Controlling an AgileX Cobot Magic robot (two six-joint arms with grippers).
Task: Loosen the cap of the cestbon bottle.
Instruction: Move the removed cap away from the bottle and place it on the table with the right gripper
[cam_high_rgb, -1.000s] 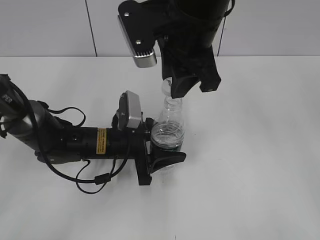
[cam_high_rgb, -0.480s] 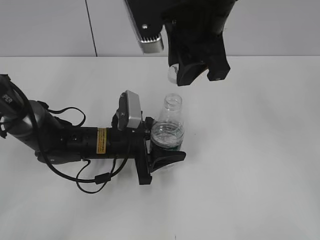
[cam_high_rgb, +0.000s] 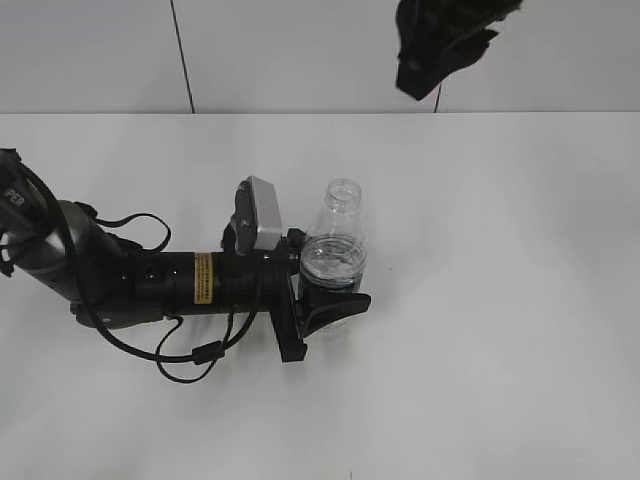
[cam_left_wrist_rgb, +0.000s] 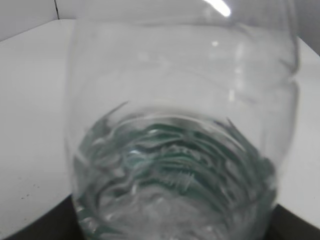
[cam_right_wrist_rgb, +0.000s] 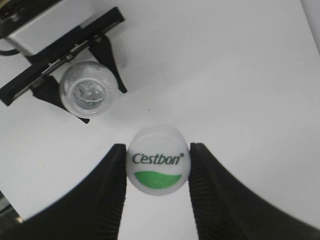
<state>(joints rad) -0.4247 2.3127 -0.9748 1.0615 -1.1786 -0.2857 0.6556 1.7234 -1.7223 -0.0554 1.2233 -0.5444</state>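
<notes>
The cestbon bottle (cam_high_rgb: 335, 255) stands upright on the white table, clear with a dark green label, and its neck (cam_high_rgb: 344, 190) is open. My left gripper (cam_high_rgb: 328, 282) lies low from the left and is shut on the bottle's lower body. The bottle (cam_left_wrist_rgb: 180, 125) fills the left wrist view. The white cap (cam_right_wrist_rgb: 158, 161), with green lettering and a green half-disc, is pinched between the black fingers (cam_right_wrist_rgb: 107, 200) of my right gripper (cam_right_wrist_rgb: 158, 167), high above the table. From there the bottle (cam_right_wrist_rgb: 89, 89) shows below, up and to the left. In the exterior view only a dark part of the right arm (cam_high_rgb: 440, 45) shows at the top edge.
The left arm (cam_high_rgb: 150, 280) with its cables stretches across the table's left side. Its wrist camera (cam_high_rgb: 260, 215) sits just left of the bottle. A grey wall (cam_high_rgb: 100, 50) runs behind the white table (cam_high_rgb: 500, 300).
My right gripper has risen up and to the right with the cap, off the bottle's neck, and has almost left the exterior view. The bottle and left gripper have stayed in place.
</notes>
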